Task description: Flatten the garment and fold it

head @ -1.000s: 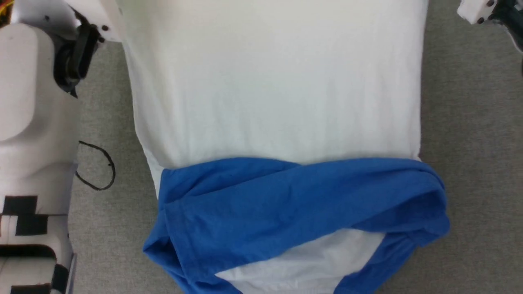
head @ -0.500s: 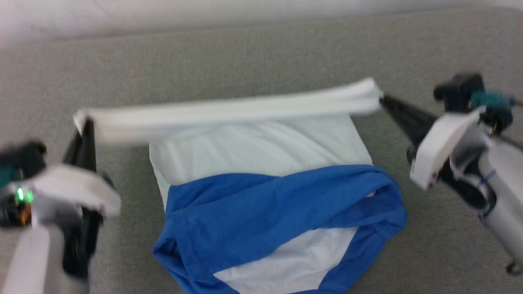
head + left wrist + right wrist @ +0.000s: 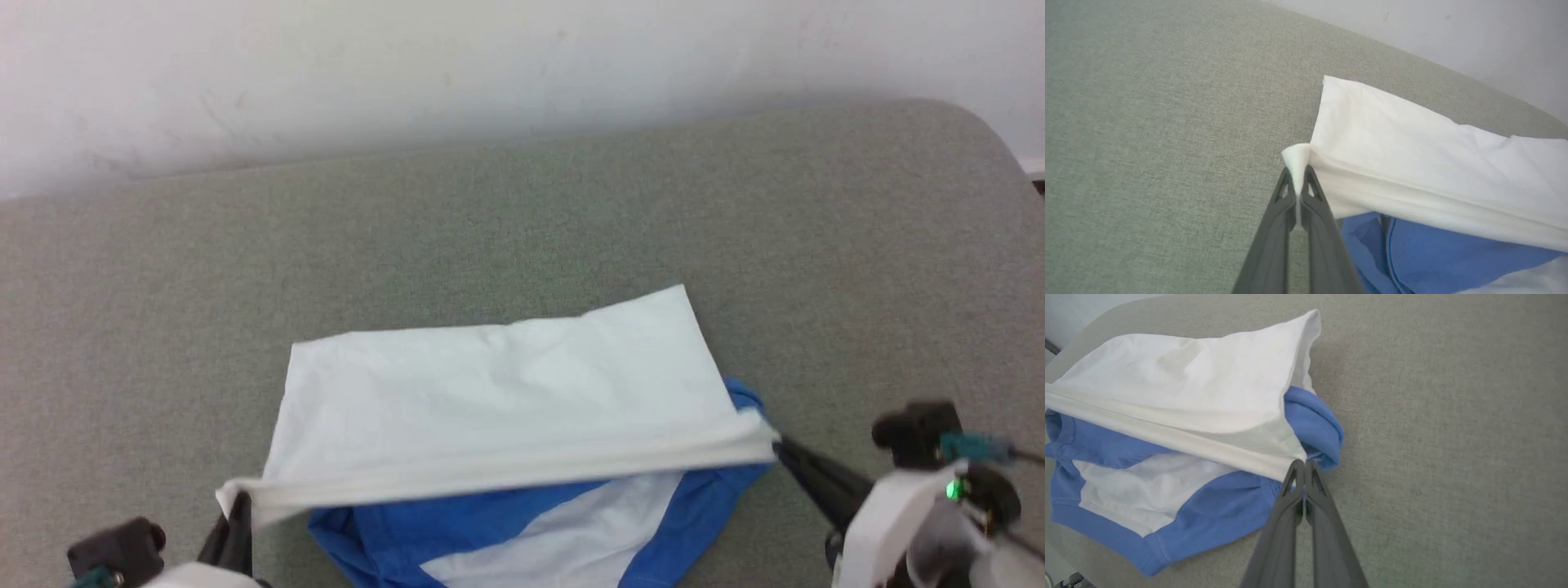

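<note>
Grey woven cloth covered the table (image 3: 522, 212), with a pale wall (image 3: 490, 73) behind its far edge and a rounded corner at far right. Near the table's front edge, about mid-width, lay the garment (image 3: 490, 392), folded on itself: white body panel laid over the blue sleeves (image 3: 498, 523), which showed beneath it toward the front edge with a white wedge between them. At the left, the left gripper (image 3: 1298, 181) had its fingers clenched on the left corner of the white hem (image 3: 506, 469), a tuft of cloth pinched up between the tips, held well above the table. From there the hem ran taut across to the right corner as a thick doubled band. At the right, the right gripper (image 3: 1301, 464) had its fingers closed on the other hem corner, just beside a sleeve fold bulging out past the white panel toward the table's right edge. Handling, by judgement: thin jersey, light and limp, no stiffness of its own; it would sag wherever unsupported and stretch under a hard pull. Not slippery on the woven cover, so layers would likely drag and ruck rather than slide. Not fragile. Best hold looked to be the hem corners, stitched and doubled, both layers pinched together; a mid-panel grip would bunch it. Risk noted: the bulging sleeve fold could be dragged further out of line.
</note>
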